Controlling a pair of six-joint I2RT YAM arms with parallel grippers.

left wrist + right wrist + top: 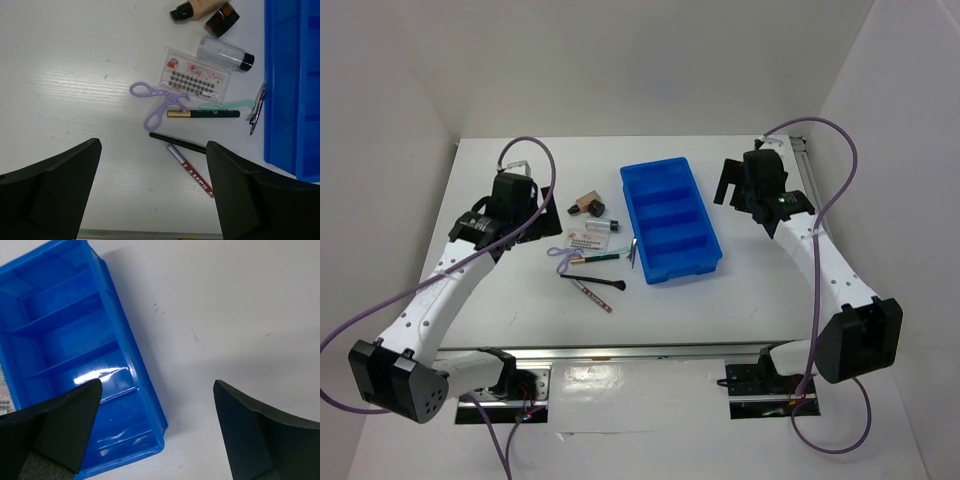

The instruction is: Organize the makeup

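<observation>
Counter (pixel 500 330): white, with walls on the left, far and right sides.

Blue tray (pixel 670 220): right of centre, long axis running near to far, split crosswise into compartments.

Makeup, all loose on the counter just left of the tray, listed far to near:
- Tan bottle (pixel 195 9), black cap, on its side, touching a small brown jar (pixel 221 19).
- Clear vial (pixel 225 52), dark cap, on its side, just beside the jar.
- Flat packet (pixel 195 80), white with red print and rows of lashes, its far edge near the vial.
- Mint-handled tool (pixel 227 104), along the packet's near edge.
- Lilac looped piece (pixel 157 102), scissor-shaped, its tip touching the packet's near corner and the gold end of a dark pencil (pixel 202 114).
- Thin black makeup brush, slanted, just near of the dark pencil.
- Silver tube (pixel 190 170) with red lettering, nearest of all, its end touching the thin black makeup brush.
- Small dark tool (pixel 257 107), hard against the tray's left wall.

Left claw (pixel 153 165): fingers spread wide with nothing between them, above the counter just left of the makeup group. The thin black makeup brush and silver tube show through the gap.

Right claw (pixel 157 400): fingers spread wide, gripping nothing, over the bare counter to the right of the tray.
</observation>
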